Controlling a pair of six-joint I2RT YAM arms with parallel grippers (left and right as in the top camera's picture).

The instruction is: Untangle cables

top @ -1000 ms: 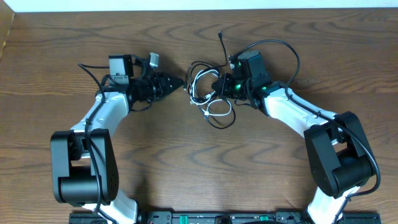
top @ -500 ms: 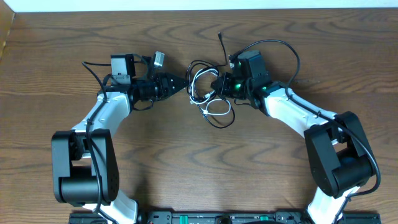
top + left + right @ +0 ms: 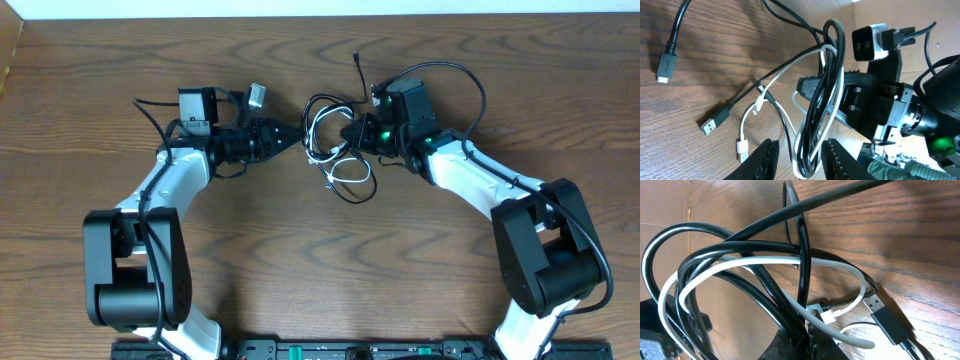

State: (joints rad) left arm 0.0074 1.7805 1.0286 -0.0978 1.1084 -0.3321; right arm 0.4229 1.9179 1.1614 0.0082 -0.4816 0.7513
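Right tool (image 3: 806,345) and cables (image 3: 802,260) partly beyond right wrist view's bottom edge.

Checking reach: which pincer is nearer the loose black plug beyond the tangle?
Right. Seen overhead, the right pincer grips the cables just below the black plug; the left pincer sits farther left.

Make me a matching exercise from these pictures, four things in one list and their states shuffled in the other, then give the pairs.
Things:
1. left gripper
2. right gripper
3. USB-A plug
4. white cable

States:
A. shut on the cables
B. fingers apart around a loop
C. woven among the black cables
D. flat on the table, untouched

Pairs: 1-B, 2-A, 3-D, 4-C
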